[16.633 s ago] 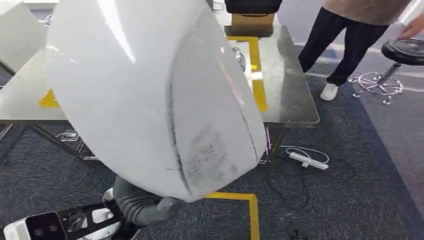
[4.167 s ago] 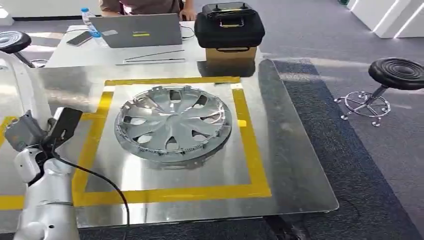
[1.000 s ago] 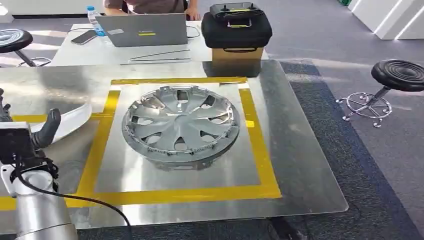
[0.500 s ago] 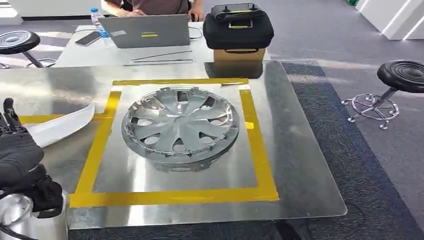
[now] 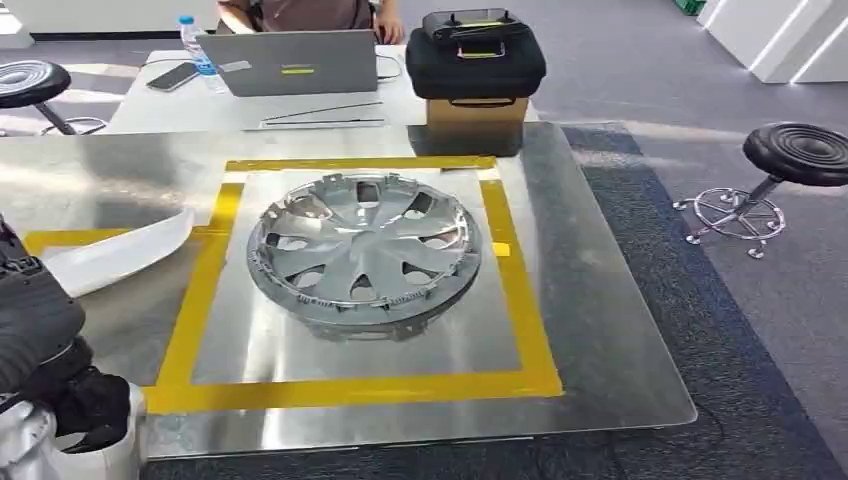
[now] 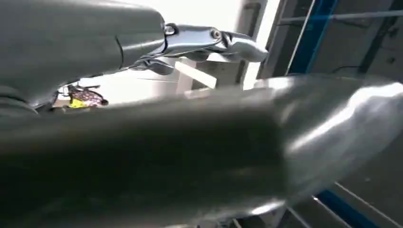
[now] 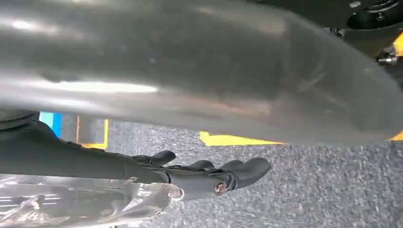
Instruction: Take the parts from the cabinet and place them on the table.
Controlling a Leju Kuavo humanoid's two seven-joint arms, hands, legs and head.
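Head view, low left corner: left hand (image 5: 38, 335), dark, hanging at the near edge of the shiny metal table (image 5: 600, 330). Just beyond this hand, on the table top, white curved body part (image 5: 125, 250), lying flat; cannot tell if touching the hand or only very near. Further to the right of the hand, well apart from it, silver hubcap (image 5: 365, 250), resting inside a square of yellow tape (image 5: 350, 388). Far beyond the hand, on a second table: grey laptop (image 5: 290, 62) with a person (image 5: 300, 12) behind it, water bottle (image 5: 196, 45) beside it, black case (image 5: 475, 62) on top of a cardboard box (image 5: 475, 110). Black round stool (image 5: 800, 152) far off to the right, on the carpet. Left wrist view: fingers (image 6: 214, 40) stretched out straight and released, nothing between them, with a wide blurred grey surface next to them. Right wrist view: right hand (image 7: 199, 173) also released, dark fingers extended and only a little bent, holding nothing, with grey carpet (image 7: 309, 190) behind the fingertips.
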